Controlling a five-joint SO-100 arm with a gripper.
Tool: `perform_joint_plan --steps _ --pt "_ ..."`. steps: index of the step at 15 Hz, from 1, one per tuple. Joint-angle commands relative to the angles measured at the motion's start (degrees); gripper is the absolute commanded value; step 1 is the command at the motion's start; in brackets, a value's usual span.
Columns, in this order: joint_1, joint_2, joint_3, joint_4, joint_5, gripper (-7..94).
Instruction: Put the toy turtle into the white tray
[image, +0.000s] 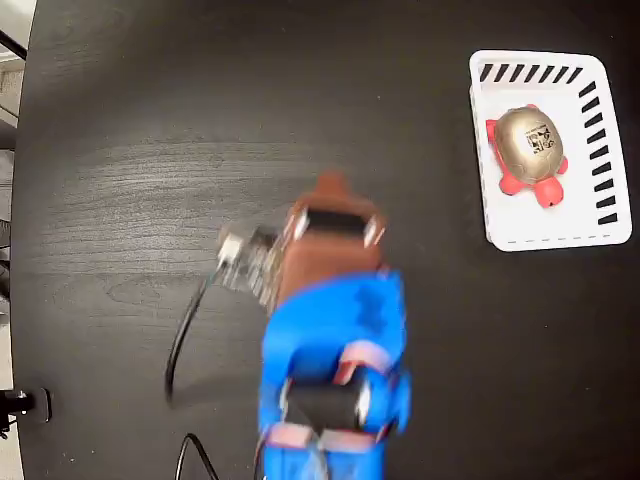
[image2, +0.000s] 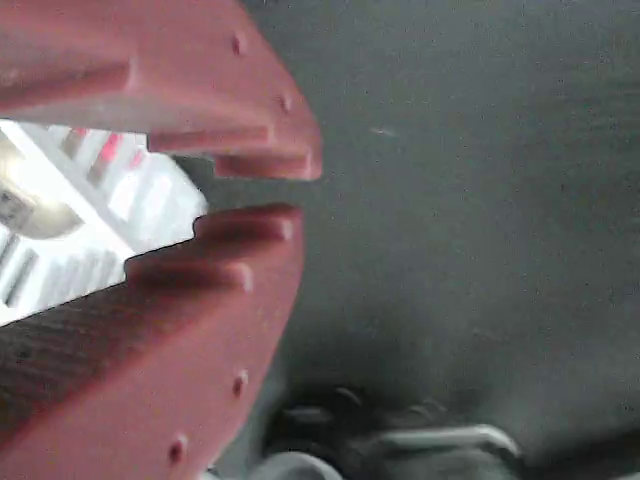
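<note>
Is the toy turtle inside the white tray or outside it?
Inside. In the fixed view the toy turtle lies shell-up within the white tray, and its rim surrounds it on every side.

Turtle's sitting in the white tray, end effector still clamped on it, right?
Not quite. The toy turtle is in the white tray, but the end effector is not clamped on it. The fixed view shows the arm out over the bare table, well apart from the tray, and the wrist view shows nothing between its fingers, only a narrow gap.
</note>
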Motion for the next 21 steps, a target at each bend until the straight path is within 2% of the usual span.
perform_joint_plan --steps 1,4,10,17,21 --pt "-3.2 18.5 13.5 -2.0 -0.7 0" --pt "-4.9 37.4 30.6 0.5 -2.2 0" --pt "-2.9 59.7 40.6 18.6 -1.3 0" --pt "-2.7 64.9 39.9 33.4 -0.1 0" --pt "-1.9 65.0 39.9 33.4 -0.1 0"
